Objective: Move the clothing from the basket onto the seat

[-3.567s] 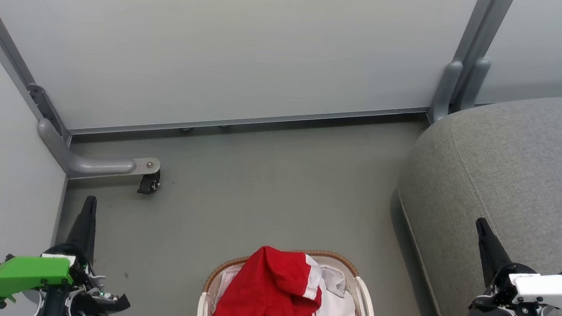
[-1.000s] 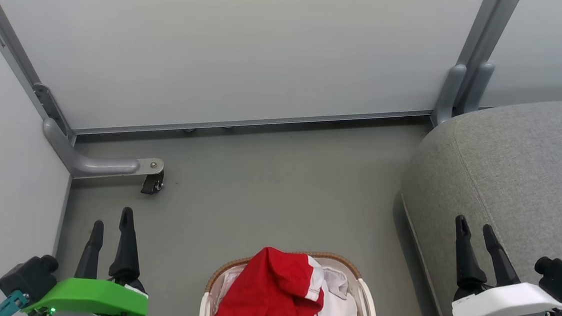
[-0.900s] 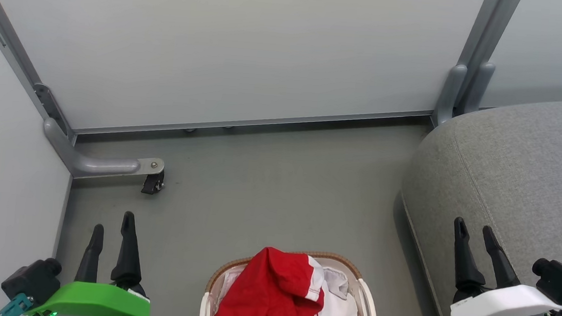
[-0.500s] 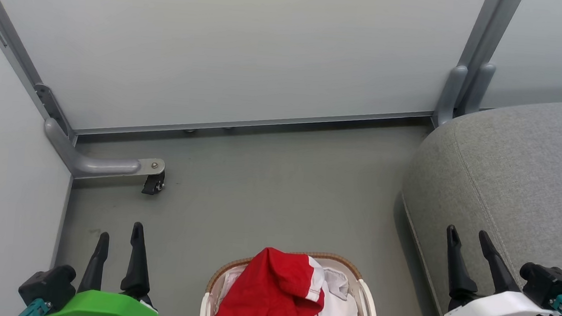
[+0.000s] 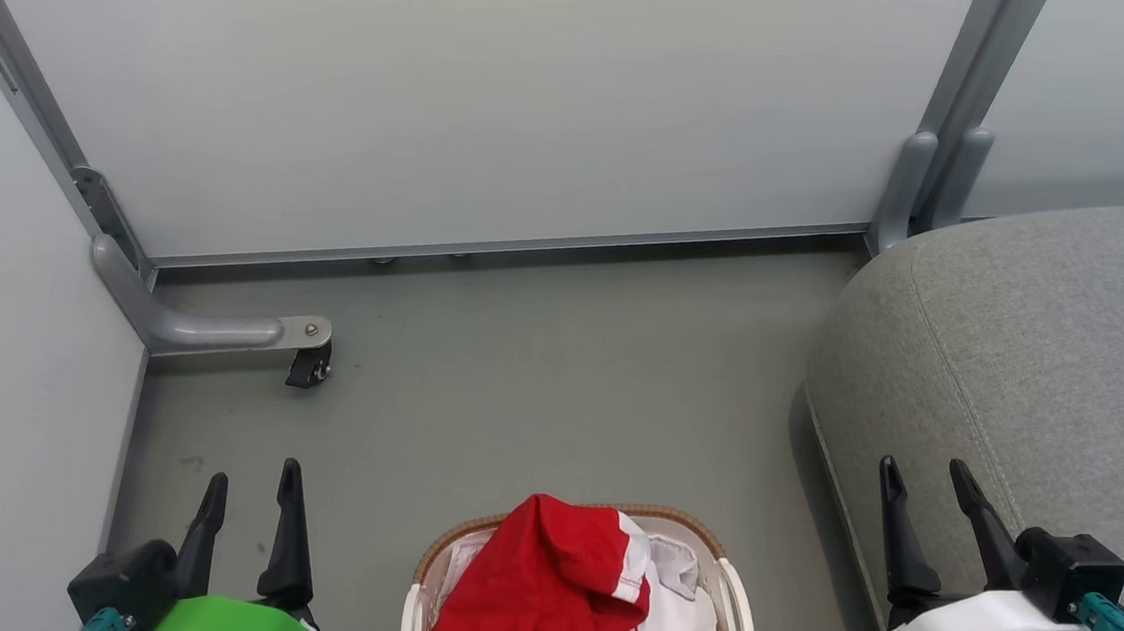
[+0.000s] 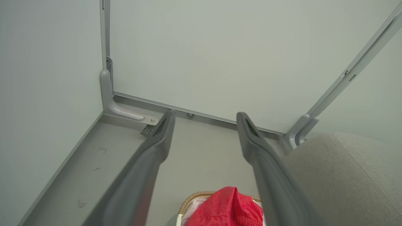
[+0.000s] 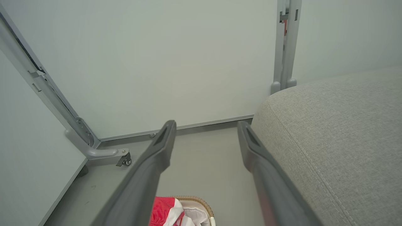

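Red soft-fabric clothing with white panels (image 5: 550,595) lies heaped in the small oval white plastic basket with a brown woven rim (image 5: 737,610), on the floor beside the large grey upholstered seat (image 5: 1051,344). The left gripper (image 5: 255,472) and right gripper (image 5: 921,466) flank it, both empty with fingers apart (neither touches cloth). It would be best to pinch deep into the raised red fold.

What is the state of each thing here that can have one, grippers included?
clothing, heaped in the basket, not held
basket, upright on the floor
seat, no clothing on the part in view
left gripper, open, holding nothing
right gripper, open, holding nothing
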You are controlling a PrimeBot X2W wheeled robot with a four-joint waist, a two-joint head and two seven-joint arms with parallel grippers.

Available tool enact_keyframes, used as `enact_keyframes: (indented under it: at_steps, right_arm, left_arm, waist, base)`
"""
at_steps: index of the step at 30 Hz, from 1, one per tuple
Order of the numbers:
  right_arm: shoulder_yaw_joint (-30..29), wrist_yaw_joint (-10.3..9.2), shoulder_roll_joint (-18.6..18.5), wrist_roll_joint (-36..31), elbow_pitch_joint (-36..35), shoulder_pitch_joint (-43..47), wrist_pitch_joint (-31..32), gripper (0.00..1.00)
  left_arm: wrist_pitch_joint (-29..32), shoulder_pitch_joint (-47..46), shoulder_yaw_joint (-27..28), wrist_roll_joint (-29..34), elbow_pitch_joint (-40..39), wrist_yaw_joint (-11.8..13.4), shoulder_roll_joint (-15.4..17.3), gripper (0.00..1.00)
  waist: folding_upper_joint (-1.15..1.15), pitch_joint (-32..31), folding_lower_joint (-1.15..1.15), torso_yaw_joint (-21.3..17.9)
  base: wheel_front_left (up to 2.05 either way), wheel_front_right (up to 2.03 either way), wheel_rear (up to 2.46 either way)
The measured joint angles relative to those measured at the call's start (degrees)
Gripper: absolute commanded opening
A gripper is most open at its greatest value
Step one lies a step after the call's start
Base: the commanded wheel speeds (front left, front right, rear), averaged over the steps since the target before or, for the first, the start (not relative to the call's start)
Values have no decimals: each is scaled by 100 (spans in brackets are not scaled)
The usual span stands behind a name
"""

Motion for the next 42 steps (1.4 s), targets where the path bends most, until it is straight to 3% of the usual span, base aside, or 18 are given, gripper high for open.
enact_keyframes:
  at_steps: [32, 42]
  right_arm:
    - [97, 1, -18, -1317, -31, 70, -352, 100]
    - [90, 1, -19, -1290, -26, 70, -353, 100]
  left_arm:
    - [-336, 117, -157, 949, 166, 76, 13, 100]
    - [-345, 118, -159, 945, 212, 75, 14, 100]
  waist:
    - [0, -11, 0, 4]
    - [0, -8, 0, 9]
  base:
    - [0, 0, 0]
    - [0, 0, 0]
